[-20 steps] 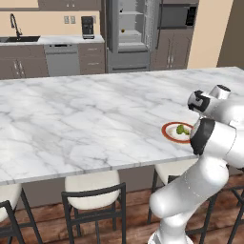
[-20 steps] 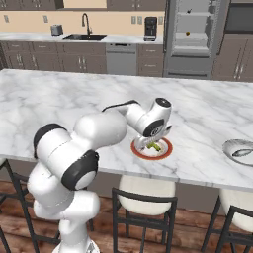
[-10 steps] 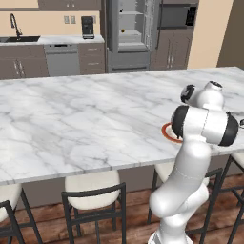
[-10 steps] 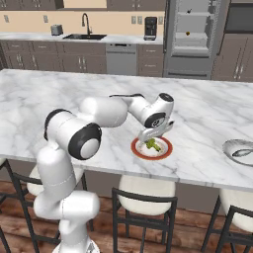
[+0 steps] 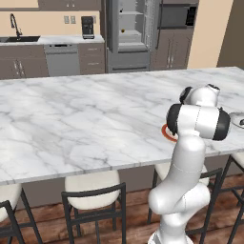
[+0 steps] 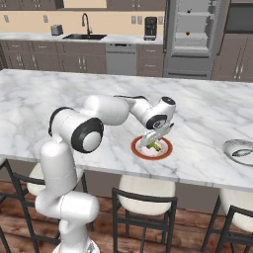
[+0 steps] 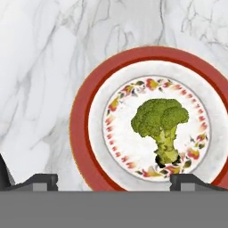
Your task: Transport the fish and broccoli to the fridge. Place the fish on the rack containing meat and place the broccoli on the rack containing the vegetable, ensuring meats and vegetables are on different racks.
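fridge (image 6: 191, 37): far wall, door open, shelves exposed; a wide gap of floor lies between it and the surface.
surface (image 6: 59, 94): marble island, mostly bare, room to lift clear.
plate (image 7: 84, 133): near the front edge.
broccoli (image 7: 159, 119): lying on the plate, stalk toward the jaws.
gripper (image 6: 152, 141): directly over the plate, jaws released, holding nothing.

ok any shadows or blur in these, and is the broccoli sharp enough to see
Hand view: the broccoli is crisp, florets and stalk clear, with a small dark shadow at the stalk's foot on the red-rimmed plate. Right base view: it is a small green patch under the open gripper, with no detail. Left base view: soft and even light; the arm covers most of the plate.
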Robot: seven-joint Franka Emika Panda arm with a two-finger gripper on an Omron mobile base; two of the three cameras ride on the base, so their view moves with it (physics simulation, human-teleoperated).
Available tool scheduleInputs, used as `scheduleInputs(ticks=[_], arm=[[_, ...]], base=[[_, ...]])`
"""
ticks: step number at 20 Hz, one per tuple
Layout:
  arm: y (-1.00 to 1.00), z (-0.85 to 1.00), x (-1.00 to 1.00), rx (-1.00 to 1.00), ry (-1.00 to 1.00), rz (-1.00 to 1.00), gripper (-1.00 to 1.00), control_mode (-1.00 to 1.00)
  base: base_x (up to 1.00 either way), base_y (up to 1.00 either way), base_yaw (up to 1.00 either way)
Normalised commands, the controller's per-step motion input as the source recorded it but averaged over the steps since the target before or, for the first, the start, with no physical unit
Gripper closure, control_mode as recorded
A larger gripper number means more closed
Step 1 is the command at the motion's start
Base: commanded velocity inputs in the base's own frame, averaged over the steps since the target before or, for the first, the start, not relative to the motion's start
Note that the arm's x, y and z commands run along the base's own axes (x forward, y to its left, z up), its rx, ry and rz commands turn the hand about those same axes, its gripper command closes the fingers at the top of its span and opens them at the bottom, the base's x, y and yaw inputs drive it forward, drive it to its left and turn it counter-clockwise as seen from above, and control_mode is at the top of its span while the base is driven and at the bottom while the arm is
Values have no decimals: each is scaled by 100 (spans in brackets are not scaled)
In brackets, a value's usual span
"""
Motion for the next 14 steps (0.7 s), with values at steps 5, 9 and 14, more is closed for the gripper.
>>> scheduleInputs(ticks=[5,9,14], arm=[[9,-16,-14,-5,-9,20,-100,-100],[0,-9,-5,0,-12,17,-100,-100],[0,-17,-5,17,-13,3,-100,-100]], base=[[0,0,0],[0,0,0],[0,0,0]])
